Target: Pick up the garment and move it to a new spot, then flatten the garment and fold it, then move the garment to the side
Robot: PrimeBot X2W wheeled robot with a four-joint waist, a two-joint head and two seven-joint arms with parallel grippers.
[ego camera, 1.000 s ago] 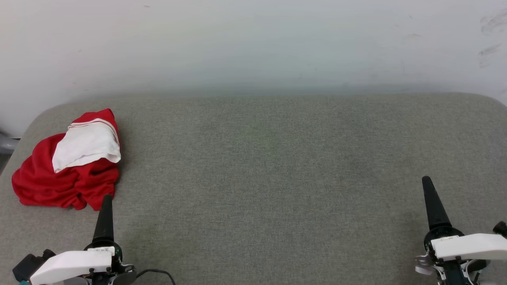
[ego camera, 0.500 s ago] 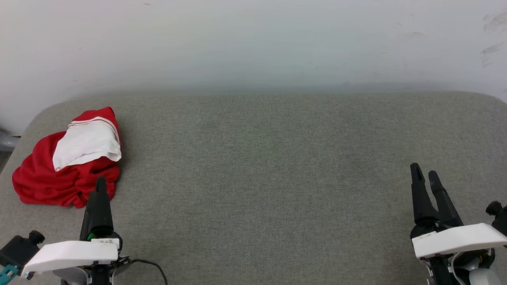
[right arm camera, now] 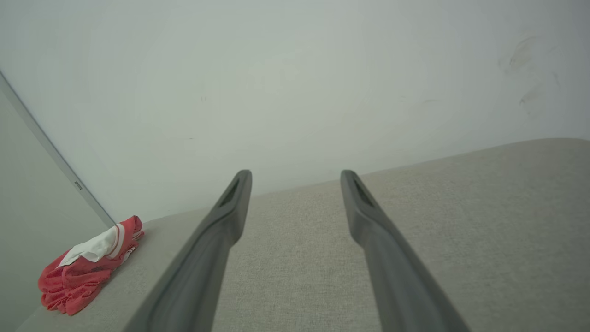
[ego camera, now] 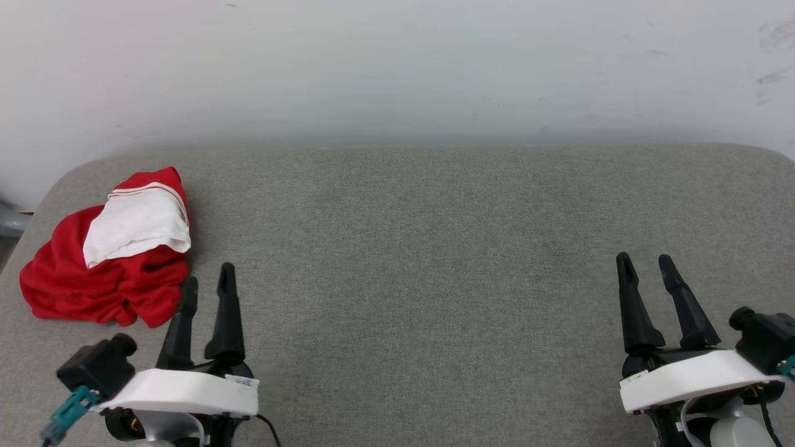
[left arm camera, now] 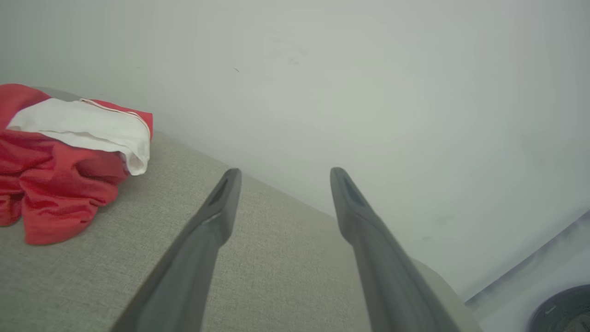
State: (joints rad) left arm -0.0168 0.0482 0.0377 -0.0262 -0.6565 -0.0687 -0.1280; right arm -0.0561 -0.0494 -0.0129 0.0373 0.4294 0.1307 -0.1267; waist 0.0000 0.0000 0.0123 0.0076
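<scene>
No text is legible, on the garment (ego camera: 93,285) or elsewhere.

Grey, woven-fabric padded surface (ego camera: 422,248) with rounded far corners. Lying directly on it, crumpled in a heap: red garment (ego camera: 81,285), white part uppermost, just ahead and left of the left pincer (ego camera: 209,276), well apart from the right pincer (ego camera: 644,259).
</scene>
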